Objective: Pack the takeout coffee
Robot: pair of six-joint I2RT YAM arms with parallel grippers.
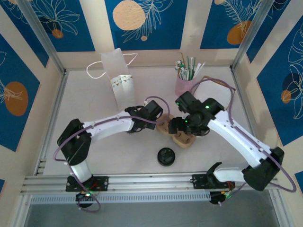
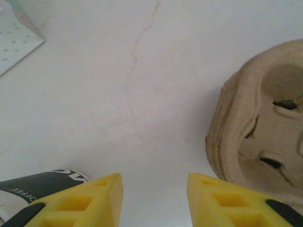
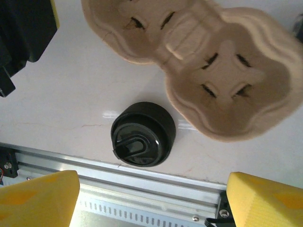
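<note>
The takeout coffee [image 2: 45, 185] shows at the lower left of the left wrist view as a white cup edge with a black lettered band, just outside the left finger. My left gripper [image 2: 152, 180] hangs over bare table, open, with nothing between its yellow fingers [image 2: 90, 201]. The brown pulp cup carrier [image 2: 265, 137] lies to its right. My right gripper [image 3: 151, 177] is open wide above the black lidded cup and the carrier [image 3: 213, 71], holding nothing. From above, both wrists meet at the carrier [image 1: 182, 138] in mid-table.
A white paper bag [image 1: 119, 78] with handles stands at the back left. A pink cup of straws [image 1: 184, 84] stands at the back right. The black lidded cup stands near the front metal rail [image 1: 151, 182]. Walls close in the table.
</note>
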